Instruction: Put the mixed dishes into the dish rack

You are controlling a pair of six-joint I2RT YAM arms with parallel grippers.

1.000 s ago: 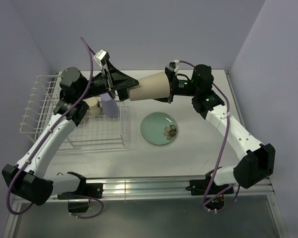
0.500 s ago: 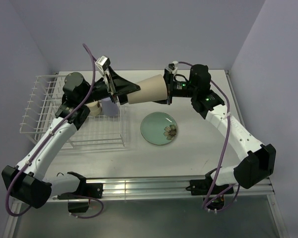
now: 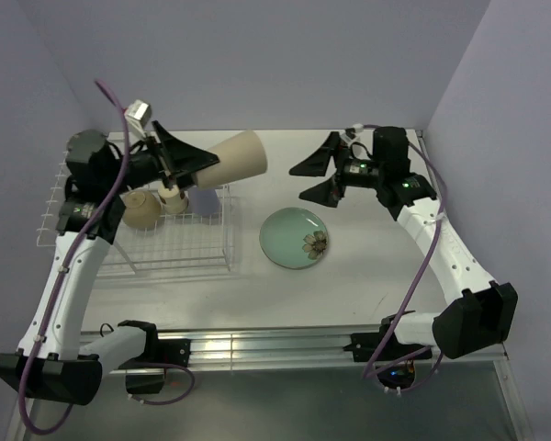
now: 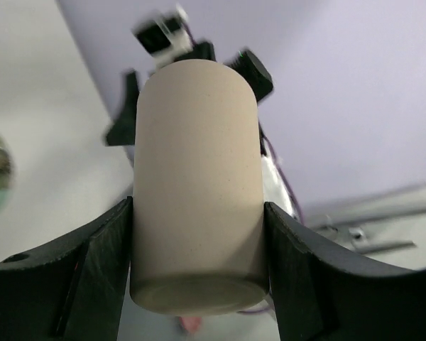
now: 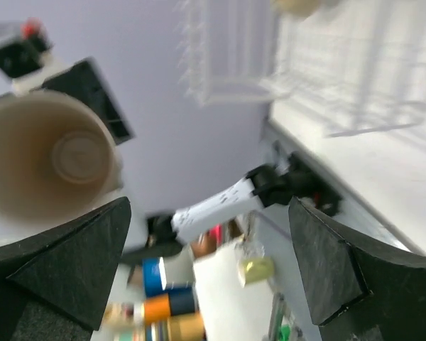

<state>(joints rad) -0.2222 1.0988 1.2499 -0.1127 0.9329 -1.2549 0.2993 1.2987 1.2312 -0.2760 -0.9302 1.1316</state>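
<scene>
Two claws face each other across the upper middle of the overhead view. On the left side, the left claw (image 3: 205, 170) grips the beige tumbler (image 3: 237, 157) near its base, fingers (image 4: 92, 273) pressed on both sides. The tumbler lies sideways in the air above the far right corner of the white rack (image 3: 60, 197), mouth toward frame right. Well apart from it, the right claw (image 3: 312, 180) stands wide, holding nothing. Inside the rack sit a cream bowl (image 3: 140, 209) and a lavender cup (image 3: 207, 200). The green plate (image 3: 295, 237) lies flat on the table (image 3: 376, 276), just right of the rack.
</scene>
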